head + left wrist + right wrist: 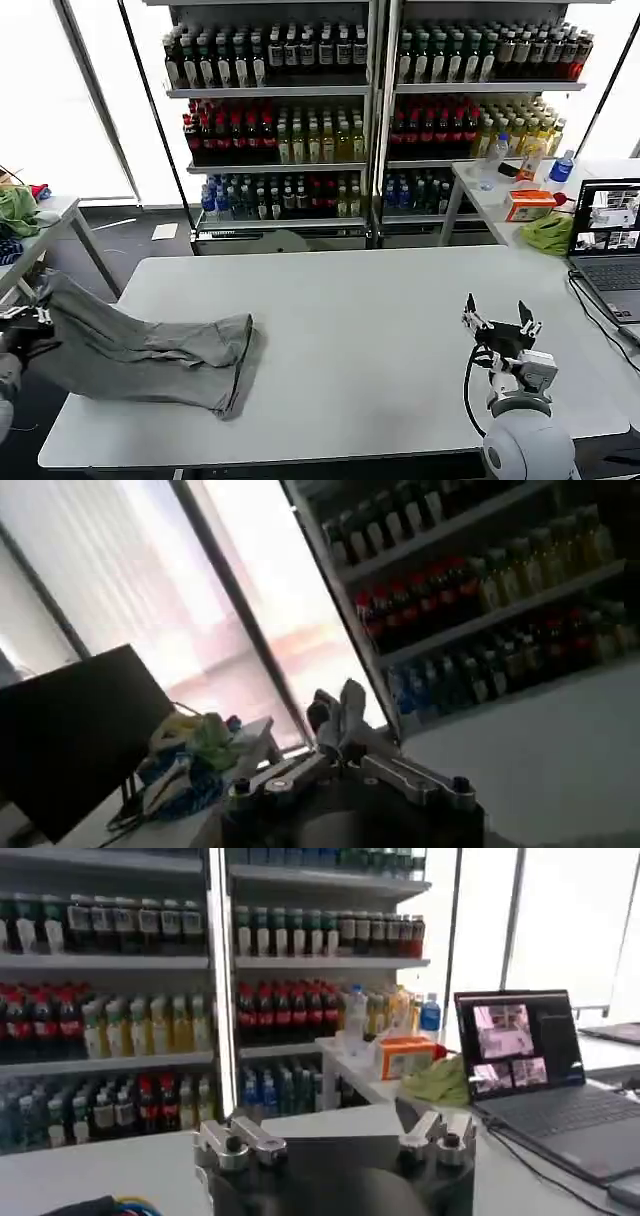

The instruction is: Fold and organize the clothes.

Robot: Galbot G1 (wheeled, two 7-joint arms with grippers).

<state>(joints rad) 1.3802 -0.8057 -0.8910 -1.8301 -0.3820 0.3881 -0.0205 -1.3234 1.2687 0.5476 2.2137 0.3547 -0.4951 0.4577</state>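
One of the clothes, a grey shirt (pixel 140 350), lies stretched along the left part of the white table (pixel 380 330). Its left end is lifted past the table's left edge. My left gripper (pixel 22 322) sits at that raised end, shut on the cloth. In the left wrist view the left gripper (pixel 338 722) has its fingers pressed together, with a grey fold of the shirt (pixel 352 700) pinched at the tips. My right gripper (pixel 500 322) hovers over the table's front right, open and holding nothing. In the right wrist view the right gripper (pixel 335 1130) has its fingers spread wide over bare table.
An open laptop (pixel 610 240) stands at the table's right edge, its cable running along the front. A lime-green cloth (pixel 548 232) and an orange box (pixel 528 205) lie on a side table behind it. Bottle shelves (pixel 370 110) fill the back. Another side table (pixel 45 225) stands far left.
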